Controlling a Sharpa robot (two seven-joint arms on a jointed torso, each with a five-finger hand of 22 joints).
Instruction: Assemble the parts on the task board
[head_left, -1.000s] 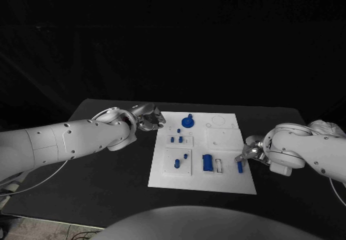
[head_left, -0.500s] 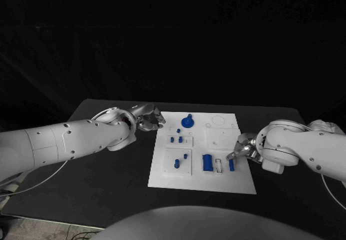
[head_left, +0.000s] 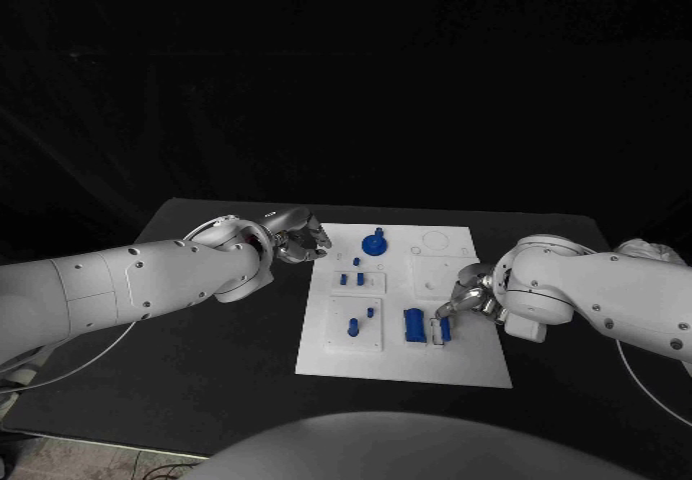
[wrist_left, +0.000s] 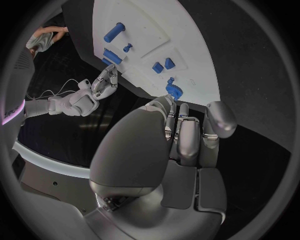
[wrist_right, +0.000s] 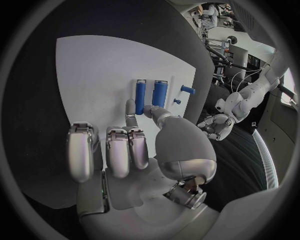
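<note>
Right hand: we see the right hand (head_left: 464, 298) over the near right part of the task board (head_left: 469, 365), fingers curled; its fingertips (wrist_right: 133, 106) pinch a narrow blue bar (wrist_right: 140, 92), held level over the board.
Neighbour part: a wider blue block (head_left: 415, 325) stands just beside the bar, on the side away from the palm.
Left hand: the left hand (head_left: 300, 238) hovers off the board's far left corner, fingers curled in on nothing, near a round blue knob (head_left: 375, 243).
Risk: we judge the bar could tip or jam against the block if it goes down tilted, since the two are so close.
Slot: the bar's slot shows empty between the bar and the wider block; the bar is not yet seated.
</note>
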